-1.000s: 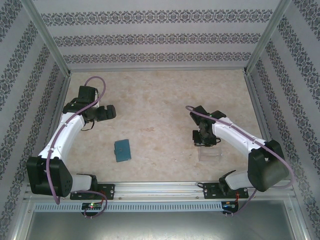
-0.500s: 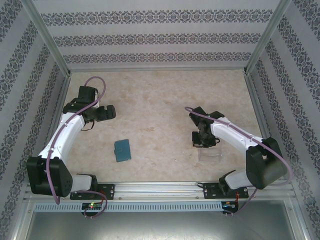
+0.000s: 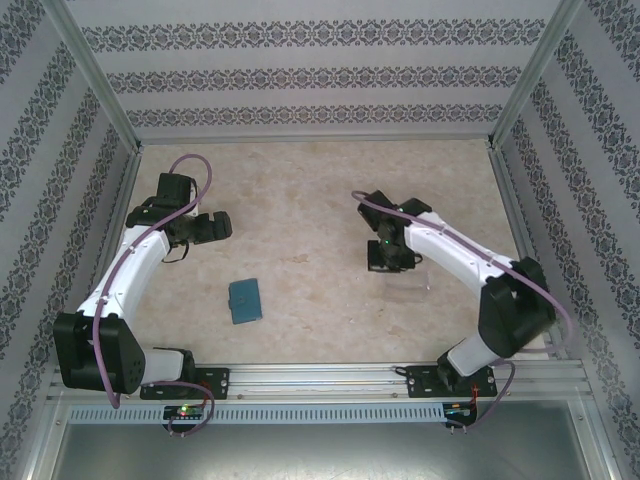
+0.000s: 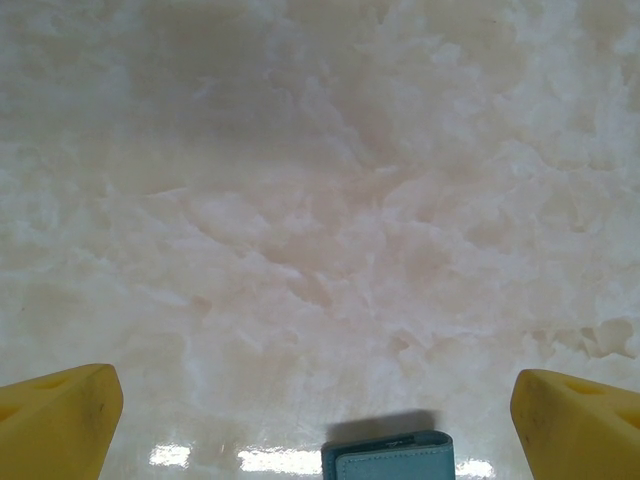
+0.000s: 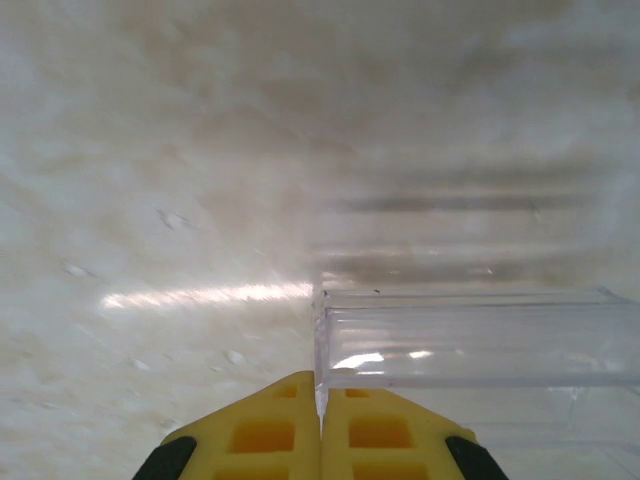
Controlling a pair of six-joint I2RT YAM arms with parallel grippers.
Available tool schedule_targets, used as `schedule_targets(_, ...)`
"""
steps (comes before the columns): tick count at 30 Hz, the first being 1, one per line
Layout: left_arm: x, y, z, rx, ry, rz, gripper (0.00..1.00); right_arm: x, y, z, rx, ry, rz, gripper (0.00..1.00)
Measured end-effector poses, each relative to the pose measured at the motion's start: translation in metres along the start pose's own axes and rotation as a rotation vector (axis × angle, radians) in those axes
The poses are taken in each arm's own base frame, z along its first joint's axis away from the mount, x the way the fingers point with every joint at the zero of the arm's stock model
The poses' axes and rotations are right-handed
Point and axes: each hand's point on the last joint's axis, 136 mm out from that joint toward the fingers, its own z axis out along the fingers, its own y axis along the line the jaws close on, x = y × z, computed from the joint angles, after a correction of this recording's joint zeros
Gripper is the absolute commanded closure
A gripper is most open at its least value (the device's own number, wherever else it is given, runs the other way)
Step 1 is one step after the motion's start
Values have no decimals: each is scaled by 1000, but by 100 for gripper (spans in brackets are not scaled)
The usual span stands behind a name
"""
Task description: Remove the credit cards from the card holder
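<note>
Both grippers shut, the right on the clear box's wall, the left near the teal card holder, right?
No: the left gripper is open, fingers wide apart in the left wrist view, near the teal card holder. The right gripper is shut on the wall of the clear box.

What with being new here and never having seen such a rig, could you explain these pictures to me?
These are two robot arms bolted to the near edge of a table, each ending in a two-finger gripper. The wide picture comes from a fixed camera above and behind them; the other two come from cameras on the wrists, looking past yellow fingers. On the table lies a small teal card holder; a clear plastic box hangs from the right gripper. The left gripper is open and holds nothing; the card holder's edge peeks in at the bottom of its wrist view. The right gripper is shut, right at the box's corner, pinching the box's wall.
</note>
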Motion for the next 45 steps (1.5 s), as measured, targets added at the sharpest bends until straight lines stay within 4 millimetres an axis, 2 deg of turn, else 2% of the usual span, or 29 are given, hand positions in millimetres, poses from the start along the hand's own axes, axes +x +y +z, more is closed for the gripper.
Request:
schedule_targets(6,0,1,0,-4,-2,0,0,-44,52,-10,-19,-43,-23,100)
schedule_targets(11,-1,3,0,-12,-3,-1,0,-93,94,-16,-26,-99,-22,100)
schedule_targets(18,0,3,0,-12,-3,-2,0,-135,129,-7,-28,-125,-17,100)
schedule_targets(23,0,3,0,-12,-1,-2,0,-159,150,7,-38,-136,-15,100)
schedule_targets(30,0,3,0,-13,-1,-2,0,-174,159,25,-35,-131,-8,100)
schedule_targets(37,0,3,0,-12,-1,-2,0,-178,153,46,-13,-101,6,100)
schedule_targets(45,0,2,0,-9,0,-2,0,-180,152,48,-22,-95,14,99)
